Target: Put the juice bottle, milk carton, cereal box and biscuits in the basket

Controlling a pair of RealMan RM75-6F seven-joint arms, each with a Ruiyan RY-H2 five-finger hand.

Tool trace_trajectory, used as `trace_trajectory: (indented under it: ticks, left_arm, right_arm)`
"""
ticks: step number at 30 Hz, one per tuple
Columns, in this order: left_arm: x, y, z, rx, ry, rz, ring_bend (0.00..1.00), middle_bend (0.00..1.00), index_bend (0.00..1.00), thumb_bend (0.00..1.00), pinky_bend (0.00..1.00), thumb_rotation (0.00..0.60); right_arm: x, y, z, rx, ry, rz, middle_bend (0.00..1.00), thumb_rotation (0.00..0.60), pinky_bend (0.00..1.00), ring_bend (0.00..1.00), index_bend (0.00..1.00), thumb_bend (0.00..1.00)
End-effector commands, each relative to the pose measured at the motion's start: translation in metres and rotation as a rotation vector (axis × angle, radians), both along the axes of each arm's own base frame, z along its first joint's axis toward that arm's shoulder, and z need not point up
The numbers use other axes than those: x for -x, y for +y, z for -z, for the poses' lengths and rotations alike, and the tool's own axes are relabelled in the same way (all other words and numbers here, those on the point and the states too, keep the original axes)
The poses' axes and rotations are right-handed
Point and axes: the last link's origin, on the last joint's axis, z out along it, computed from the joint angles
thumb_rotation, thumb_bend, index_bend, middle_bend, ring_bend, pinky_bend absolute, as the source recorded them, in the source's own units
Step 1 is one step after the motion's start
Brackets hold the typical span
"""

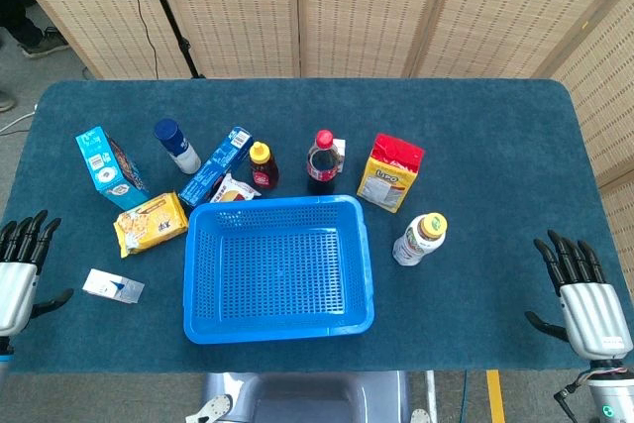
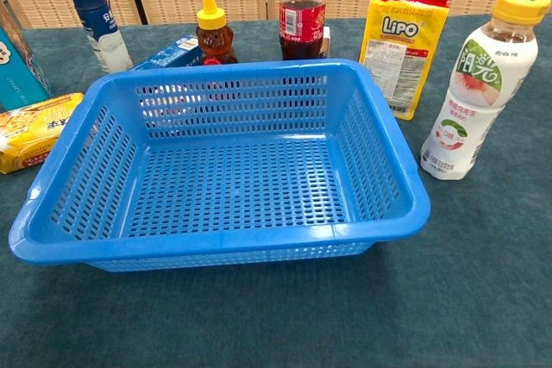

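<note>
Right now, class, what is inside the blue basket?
Nothing: the blue basket shows only its perforated floor in both views. The juice bottle stands upright outside it. No part of the basket's floor is covered.

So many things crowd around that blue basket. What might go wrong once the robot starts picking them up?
The juice bottle stands tall and close to the basket wall, so the right hand might tip it while reaching in. Behind the basket, the cola bottle and the honey bottle stand tightly among the other packs; a hand reaching there could knock them over.
</note>
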Motion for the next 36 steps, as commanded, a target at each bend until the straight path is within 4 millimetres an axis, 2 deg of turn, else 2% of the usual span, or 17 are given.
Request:
trace_trajectory:
  ticks: [1,5,14,27,36]
  left_arm:
    - [0.0,-0.002,-0.001,0.007,-0.011,0.001,0.0,0.0,0.0,0.04,0.0,0.6]
    - [0.0,-0.005,-0.003,0.026,-0.025,-0.003,0.0,0.0,0.0,0.04,0.0,0.6]
    - [-0.001,-0.005,-0.005,0.034,-0.031,-0.02,0.0,0.0,0.0,0.04,0.0,0.6]
    - [0.0,-0.006,-0.011,0.026,-0.054,-0.014,0.0,0.0,0.0,0.04,0.0,0.6]
    - [0.001,-0.005,-0.016,0.024,-0.074,-0.016,0.0,0.0,0.0,0.04,0.0,0.6]
  right_arm:
    - [0.0,-0.001,0.001,-0.024,-0.043,-0.001,0.0,0.6,0.0,0.0,0.0,0.0]
    - [-0.006,-0.004,0.002,-0.063,-0.125,-0.028,0.0,0.6,0.0,0.0,0.0,0.0]
    - [-0.022,-0.046,0.017,-0.152,-0.31,-0.118,0.0,0.6,0.0,0.0,0.0,0.0]
    - [-0.042,-0.098,0.057,-0.355,-0.541,-0.082,0.0,0.6,0.0,0.0,0.0,0.0]
    - [-0.071,-0.125,0.089,-0.476,-0.661,-0.076,0.0,0.6,0.0,0.0,0.0,0.0]
